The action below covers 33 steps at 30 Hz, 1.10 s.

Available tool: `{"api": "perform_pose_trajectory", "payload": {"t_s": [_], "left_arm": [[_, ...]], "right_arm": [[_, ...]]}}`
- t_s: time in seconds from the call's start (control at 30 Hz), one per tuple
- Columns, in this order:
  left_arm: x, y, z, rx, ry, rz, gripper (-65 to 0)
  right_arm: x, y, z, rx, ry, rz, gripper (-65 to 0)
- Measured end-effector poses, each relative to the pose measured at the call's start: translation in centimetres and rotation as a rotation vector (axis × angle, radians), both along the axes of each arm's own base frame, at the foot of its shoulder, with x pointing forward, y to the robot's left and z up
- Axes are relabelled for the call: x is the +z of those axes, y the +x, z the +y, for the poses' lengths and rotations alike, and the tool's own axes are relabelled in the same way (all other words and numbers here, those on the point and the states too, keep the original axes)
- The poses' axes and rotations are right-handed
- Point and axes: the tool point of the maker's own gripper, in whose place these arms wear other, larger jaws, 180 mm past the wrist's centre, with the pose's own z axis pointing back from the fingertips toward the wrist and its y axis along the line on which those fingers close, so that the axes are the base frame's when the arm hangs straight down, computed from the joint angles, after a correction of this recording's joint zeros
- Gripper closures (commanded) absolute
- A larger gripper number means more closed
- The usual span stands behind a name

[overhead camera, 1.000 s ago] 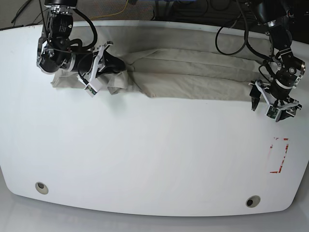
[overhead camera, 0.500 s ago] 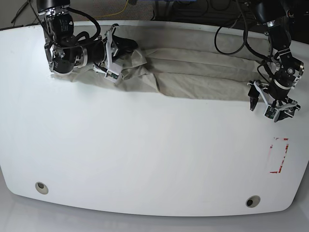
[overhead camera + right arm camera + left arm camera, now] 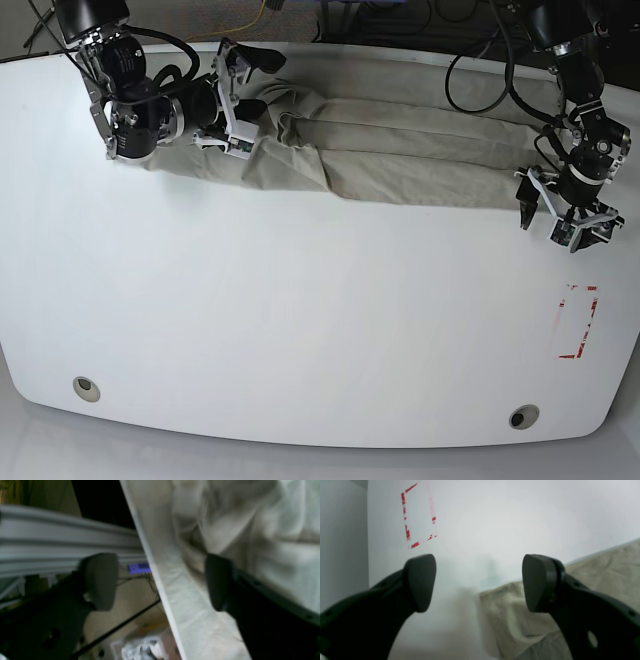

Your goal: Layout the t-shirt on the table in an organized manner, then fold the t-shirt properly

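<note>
Two grippers are spread wide and empty. The t-shirt [image 3: 400, 140] is bunched along the table [image 3: 300, 330] edge at twelve o'clock; the right gripper [image 3: 250, 95] is at eleven, the left gripper [image 3: 560, 205] at three. Layout is unfinished; regrasping corners is required.

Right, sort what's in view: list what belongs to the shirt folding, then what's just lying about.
Job:
- t-shirt, bunched along the table's far edge
- table
- left gripper, open
- right gripper, open

Lying about:
- red tape rectangle
- two grommet holes
- cables behind the table
</note>
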Motion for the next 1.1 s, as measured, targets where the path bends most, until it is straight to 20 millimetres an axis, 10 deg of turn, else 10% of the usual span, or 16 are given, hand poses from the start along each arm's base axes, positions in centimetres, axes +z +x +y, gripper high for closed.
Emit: {"api": "perform_pose_trajectory", "payload": {"t_s": [0.23, 0.63, 1.1], "left_arm": [[0.0, 0.0, 0.0, 0.001, 0.001, 0.001, -51.2], [0.0, 0.0, -0.1, -0.002, -0.001, 0.001, -51.2], [0.0, 0.1, -0.2, -0.006, -0.001, 0.001, -51.2]], "right_arm": [[0.5, 0.8, -1.2, 0.052, -0.051, -0.044, -50.3], [3.6, 8.7, -5.0, -0.181, -0.100, -0.281, -42.7], [3.1, 9.9, -3.0, -0.375, -0.013, -0.291, -49.0]]}}
